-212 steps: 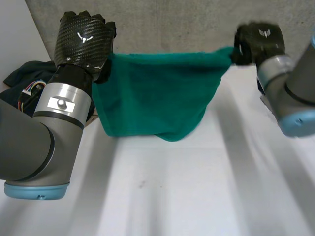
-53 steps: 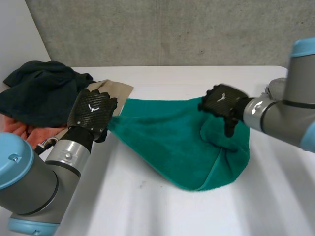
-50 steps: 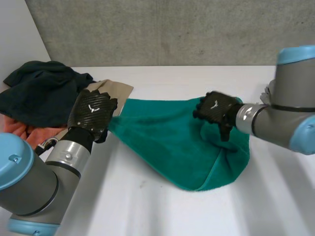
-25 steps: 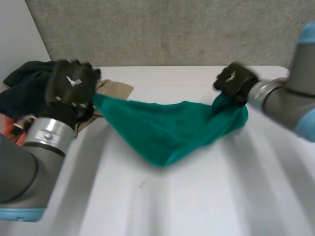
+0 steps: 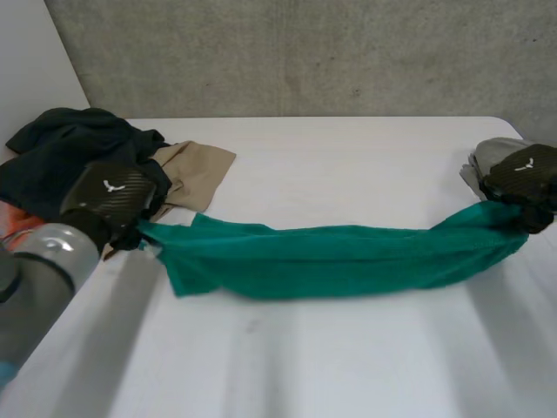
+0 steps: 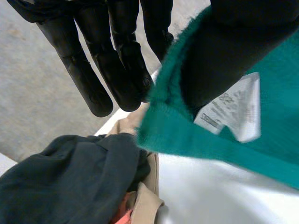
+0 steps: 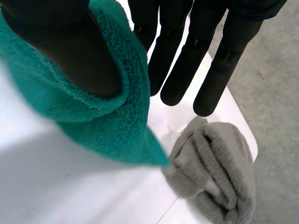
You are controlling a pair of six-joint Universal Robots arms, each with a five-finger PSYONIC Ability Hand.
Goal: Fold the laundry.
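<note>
Green towel is stretching over the table as a bunched, unfolded band between the left hand and right hand, each pinching one end with thumb and fingers; folding is seemingly only beginning, a clothes pile waiting beside the left fingers.

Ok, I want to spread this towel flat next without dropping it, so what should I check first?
1. Left hand pinches one end of the green towel: ok.
2. Right hand pinches the opposite end: ok.
3. Towel open and flat: not ok, it is bunched into a narrow band between the hands.
4. Bare table in front of the towel: ok.
5. Towel's tip apart from the folded grey towel: cannot tell, they sit very close.
</note>
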